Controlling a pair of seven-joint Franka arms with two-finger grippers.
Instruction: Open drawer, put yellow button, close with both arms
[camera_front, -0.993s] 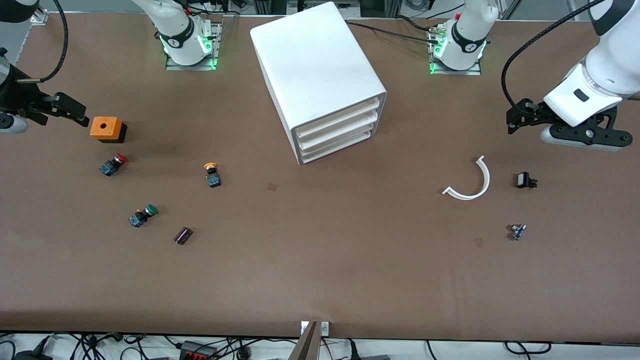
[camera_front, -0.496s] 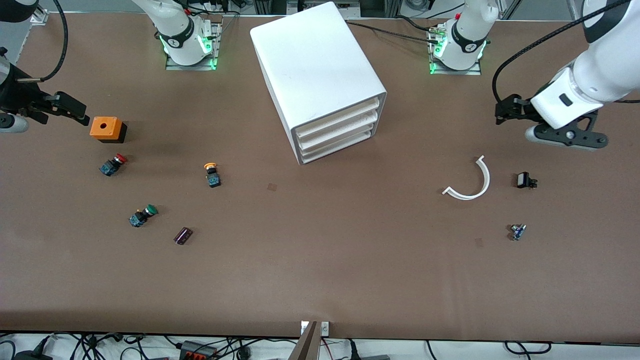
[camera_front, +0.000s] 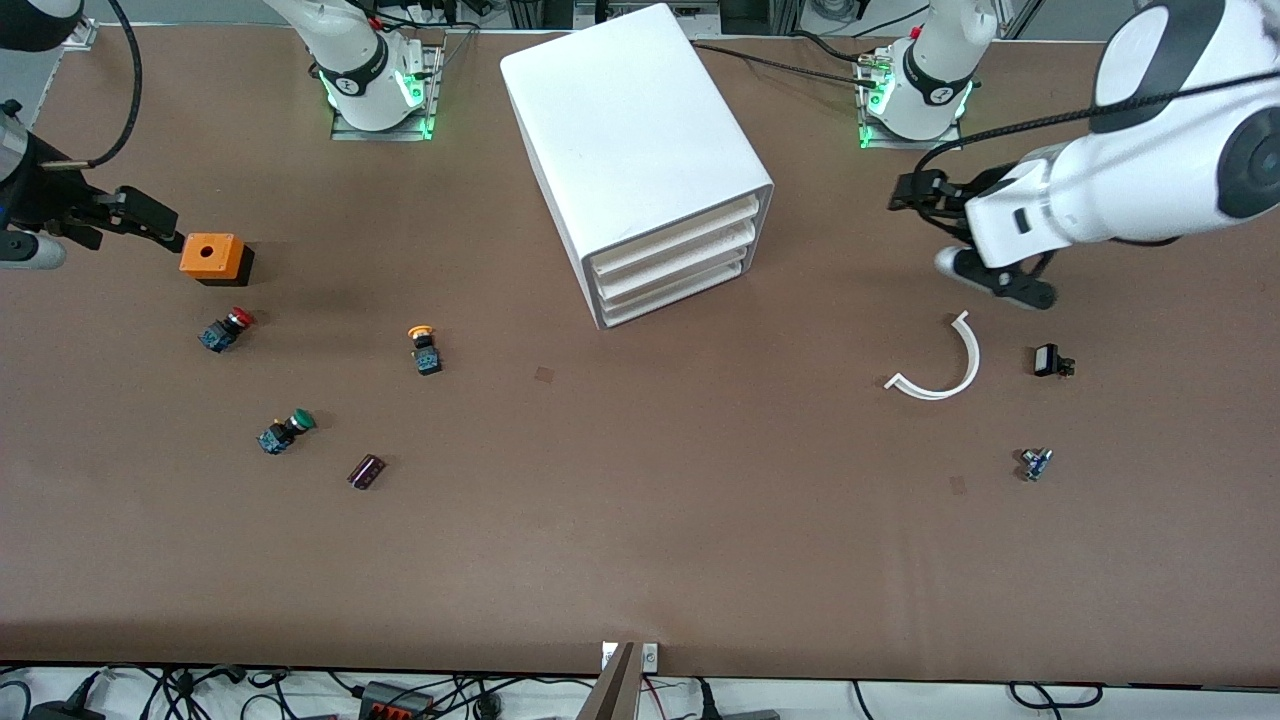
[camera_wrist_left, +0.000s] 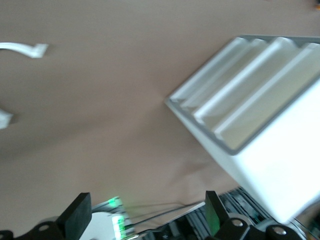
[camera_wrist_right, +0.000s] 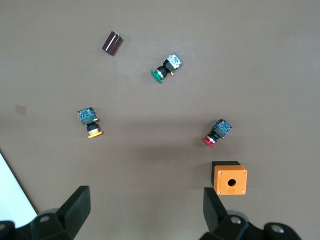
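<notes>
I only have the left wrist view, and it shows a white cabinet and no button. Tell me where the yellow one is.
Observer: The small yellow-capped push-button with a black-and-blue body lies on the brown table, toward the right arm's end, nearer the front camera than the white three-drawer cabinet.
Operator: Report the right gripper.
Observer: The right gripper hangs open beside the orange box with a round hole; that arm is starting to move.
Operator: Place my own gripper.
Observer: The left gripper is open, over the table above the curved white plastic strip, toward the left arm's end from the cabinet.
</notes>
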